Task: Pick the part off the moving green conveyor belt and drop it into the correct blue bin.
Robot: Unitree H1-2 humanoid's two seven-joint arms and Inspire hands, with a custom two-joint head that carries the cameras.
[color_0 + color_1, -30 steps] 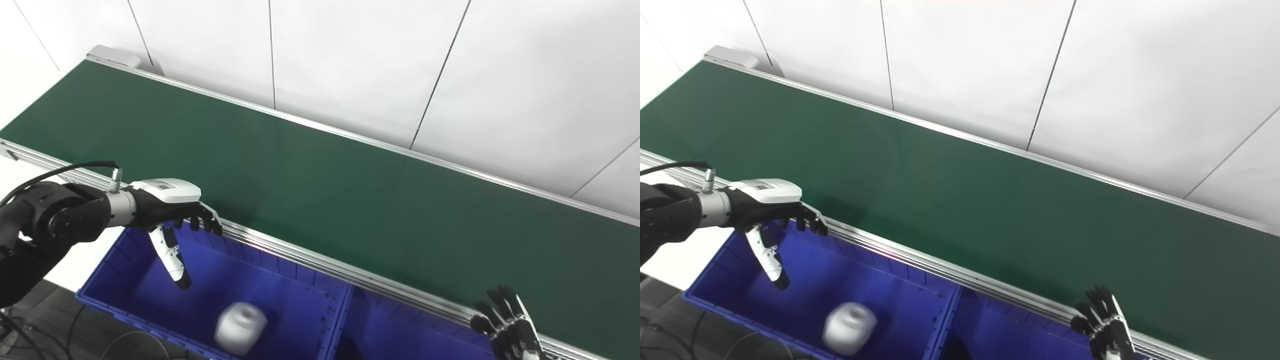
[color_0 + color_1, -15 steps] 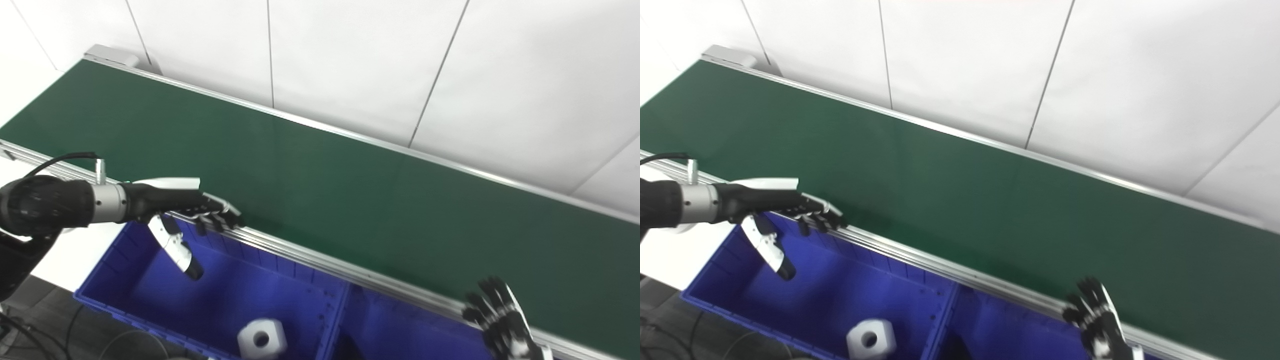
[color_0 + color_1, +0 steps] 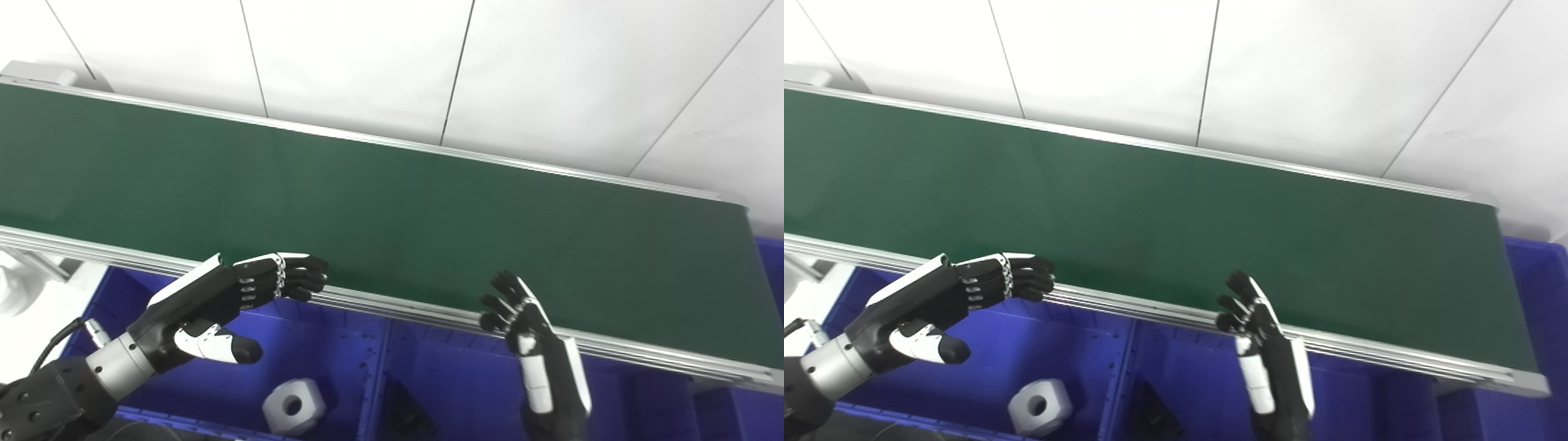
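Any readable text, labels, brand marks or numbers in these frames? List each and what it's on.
None readable in either view.
Green conveyor belt: plain, no markings.
Blue bin: no label in view.
White part in that bin: no print in view.
Left hand and right hand: no legible marking on their shells.

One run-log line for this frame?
belt: no part | white part: in left bin | left hand: open | right hand: open

Matt green belt [image 3: 392, 202], brushed metal rail [image 3: 398, 306], glossy blue plastic bin [image 3: 318, 361]
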